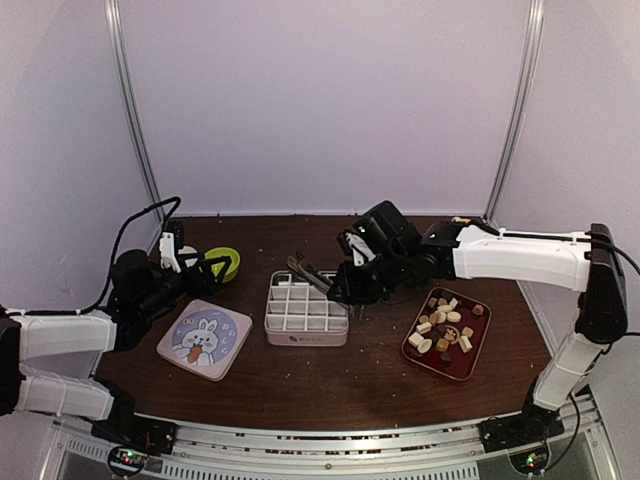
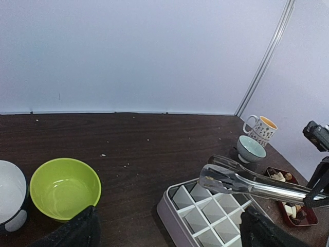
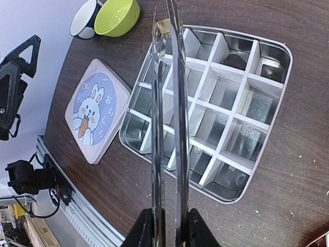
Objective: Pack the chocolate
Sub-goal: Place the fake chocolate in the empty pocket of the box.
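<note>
The chocolate [image 1: 445, 325] lies as several cream, tan and dark pieces in a red tray [image 1: 412, 352] at the right; it also shows in the left wrist view [image 2: 289, 208]. My right gripper [image 1: 352, 285] [image 3: 167, 229] is shut on metal tongs [image 1: 308, 273] [image 2: 247, 182] [image 3: 169, 103]. The tongs reach over the open divided tin [image 1: 305, 318] [image 2: 205, 216] [image 3: 221, 103]. A small tan bit shows between the tong tips. My left gripper [image 1: 200, 268] [image 2: 172, 234] is open and empty, left of the tin.
The tin's bunny lid [image 1: 203, 338] [image 3: 95, 110] lies left of the tin. A green bowl [image 1: 225, 263] [image 2: 64, 188] and a white bowl [image 2: 10, 195] stand at the back left. A mug [image 2: 262, 128] and a small bowl [image 2: 251, 148] stand behind the tray.
</note>
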{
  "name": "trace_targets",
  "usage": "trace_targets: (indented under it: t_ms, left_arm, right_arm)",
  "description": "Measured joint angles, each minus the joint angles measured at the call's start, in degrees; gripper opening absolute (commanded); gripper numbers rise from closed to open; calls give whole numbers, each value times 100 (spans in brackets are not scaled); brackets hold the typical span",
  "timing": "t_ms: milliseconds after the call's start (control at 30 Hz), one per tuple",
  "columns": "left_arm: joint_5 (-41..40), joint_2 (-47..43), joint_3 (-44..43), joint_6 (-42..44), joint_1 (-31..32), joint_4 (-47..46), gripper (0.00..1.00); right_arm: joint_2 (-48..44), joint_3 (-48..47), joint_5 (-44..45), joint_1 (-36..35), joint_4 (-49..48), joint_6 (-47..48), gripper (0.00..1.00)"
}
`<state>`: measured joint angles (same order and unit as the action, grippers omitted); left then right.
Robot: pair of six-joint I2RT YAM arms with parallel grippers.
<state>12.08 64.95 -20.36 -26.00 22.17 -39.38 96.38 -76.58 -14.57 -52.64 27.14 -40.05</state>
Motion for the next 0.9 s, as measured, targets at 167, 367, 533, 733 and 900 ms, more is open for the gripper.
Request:
trace_targets:
  t_ms: [167,367,533,733,900]
  left_arm:
    - [0,0,2,0,0,0,97]
    - [0,11,0,0,0,0,97]
    - [0,22,0,0,0,0,97]
    - [0,22,0,0,0,2,97]
    - [0,20,0,0,0,2,98]
  right_arm:
    - [17,2,0,0,-85,-7,24]
    - [28,2,0,0,-105,2,25]
    - [48,2,2,0,-103,15,25]
    - [50,2,15,0,-101,28,25]
    - [13,26,160,0,-101,98,25]
